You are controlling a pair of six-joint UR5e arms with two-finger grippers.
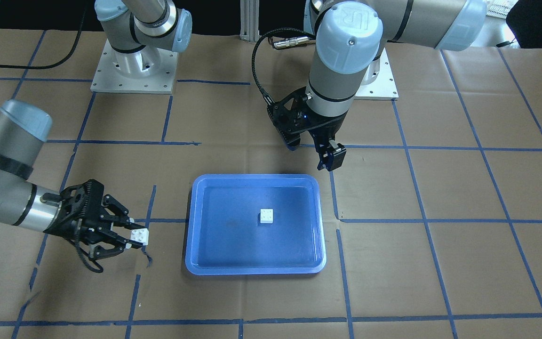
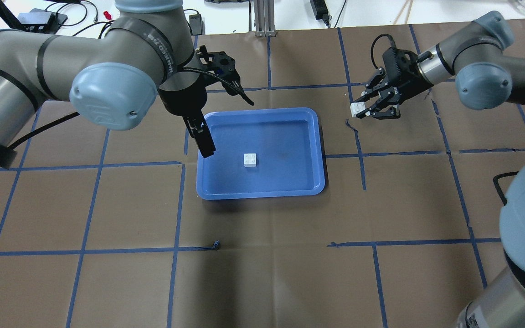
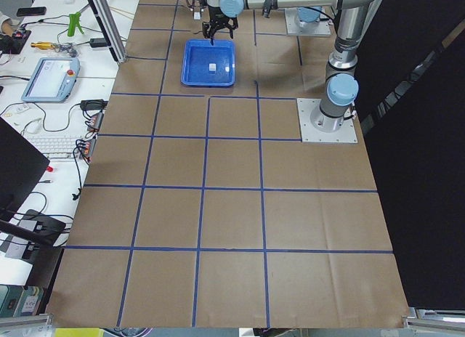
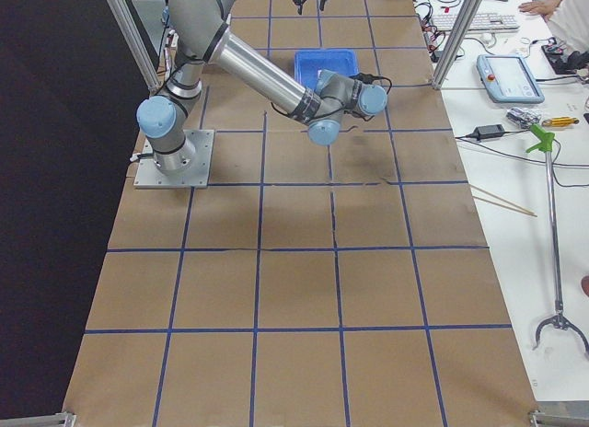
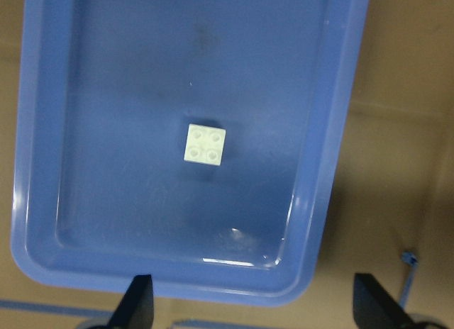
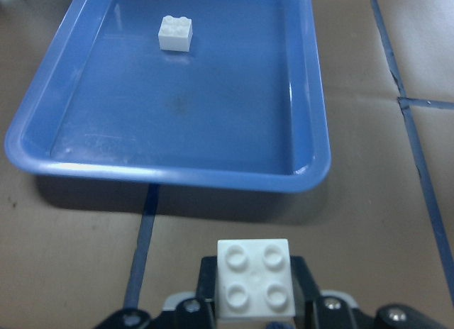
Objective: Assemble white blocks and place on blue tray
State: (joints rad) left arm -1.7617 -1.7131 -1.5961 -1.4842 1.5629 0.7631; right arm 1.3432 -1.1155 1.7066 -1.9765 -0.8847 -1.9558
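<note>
One white block (image 6: 254,277) sits nearest in the right wrist view, its four studs facing the camera. It is pinched between the fingertips of the right gripper (image 1: 140,235), which is clamped on two opposite sides of it. The block is outside the tray, off its short side on the robot's right, with a strip of table (image 1: 393,282) between them. The table is covered in brown paper with a grid of blue tape lines (image 2: 176,205).

Next out is the blue tray (image 6: 170,174), lying flat on the paper with its rim whole and its floor glossy.

A second white block (image 2: 250,160) rests on the tray floor, studs up, roughly central. It stands alone, touching neither the rim nor either gripper. The two blocks are well apart and not joined.

Farthest is the left gripper (image 1: 312,153), hanging above the tray's other short side and pointing down. Its fingers are spread wide with nothing between them. In the left wrist view both fingertips (image 5: 138,300) show at the bottom edge, just outside the rim, with the second block well inside the tray beyond them. Whether the gripper hangs over the rim itself or just beside it cannot be told.

The side views show the tray and arms too small to add anything.
</note>
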